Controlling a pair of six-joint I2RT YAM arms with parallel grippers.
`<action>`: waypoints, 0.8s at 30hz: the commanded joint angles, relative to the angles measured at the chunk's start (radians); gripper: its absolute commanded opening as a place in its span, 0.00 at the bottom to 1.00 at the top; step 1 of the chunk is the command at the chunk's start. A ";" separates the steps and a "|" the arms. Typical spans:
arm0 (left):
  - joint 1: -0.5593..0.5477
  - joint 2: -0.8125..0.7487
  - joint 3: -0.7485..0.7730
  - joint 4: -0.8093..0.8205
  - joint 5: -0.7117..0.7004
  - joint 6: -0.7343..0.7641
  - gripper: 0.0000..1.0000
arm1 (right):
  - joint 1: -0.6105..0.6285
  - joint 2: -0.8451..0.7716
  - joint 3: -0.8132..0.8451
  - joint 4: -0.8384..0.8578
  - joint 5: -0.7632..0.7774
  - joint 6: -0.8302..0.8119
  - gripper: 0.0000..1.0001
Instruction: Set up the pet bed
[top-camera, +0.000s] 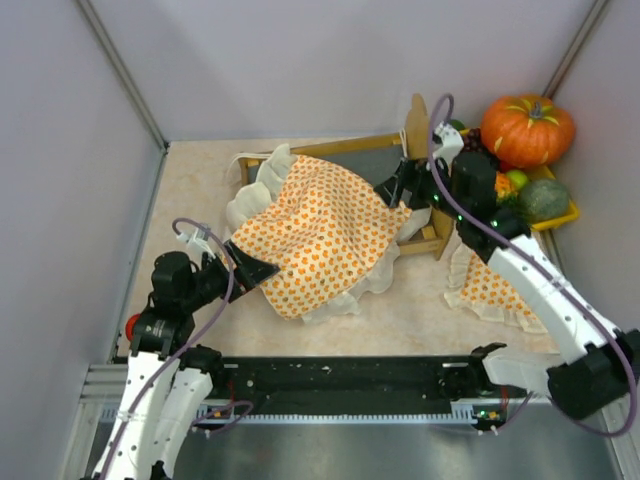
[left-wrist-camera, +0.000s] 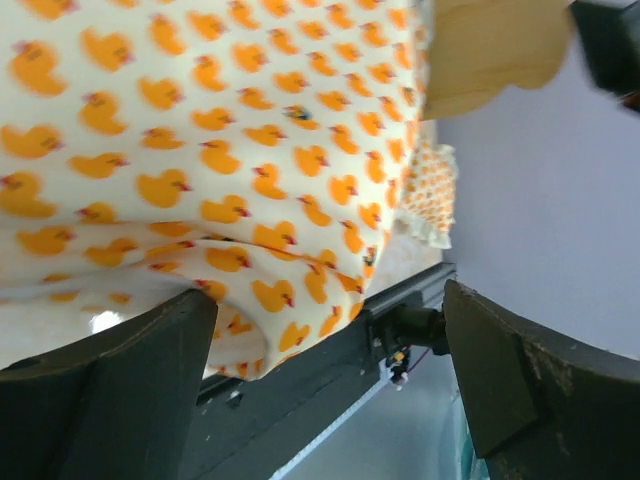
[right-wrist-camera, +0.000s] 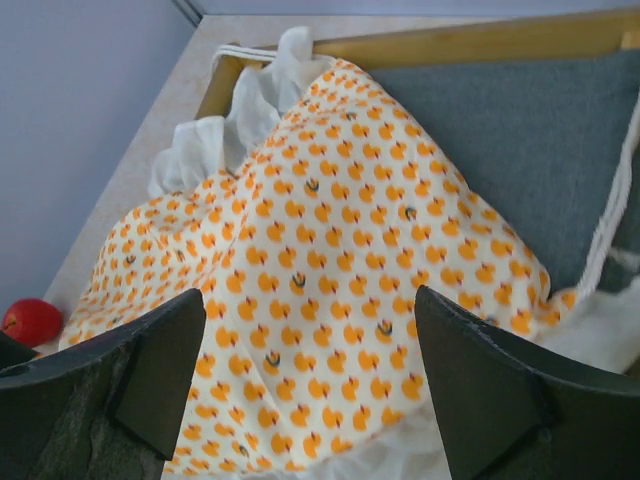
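- the top external camera sits above and behind the arm bases, looking down and forward over the whole beige marbled tabletop (top-camera: 190, 200) to the far wall.
- the left wrist camera sits low and very close at the near edge of the cream ruffled bedspread printed with orange ducks (left-wrist-camera: 200, 130), looking past the left gripper (left-wrist-camera: 325, 300) toward the tall rounded plywood headboard (left-wrist-camera: 490, 50).
- the right wrist camera looks down past the right gripper (right-wrist-camera: 310, 300), close over the small light-wood pet bed (right-wrist-camera: 520, 130), toward the left wall.
- all three views share the bedspread; the top and right wrist views also share a small red apple (right-wrist-camera: 30, 320).
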 joint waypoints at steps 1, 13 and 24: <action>0.002 -0.043 0.009 -0.251 -0.218 0.058 0.98 | -0.032 0.219 0.172 -0.037 -0.133 -0.124 0.86; 0.002 0.018 -0.160 -0.101 -0.245 -0.025 0.98 | -0.101 0.834 0.663 -0.168 -0.256 -0.315 0.96; 0.002 0.065 -0.215 0.187 -0.211 -0.065 0.95 | -0.107 1.023 0.832 -0.289 -0.403 -0.374 0.97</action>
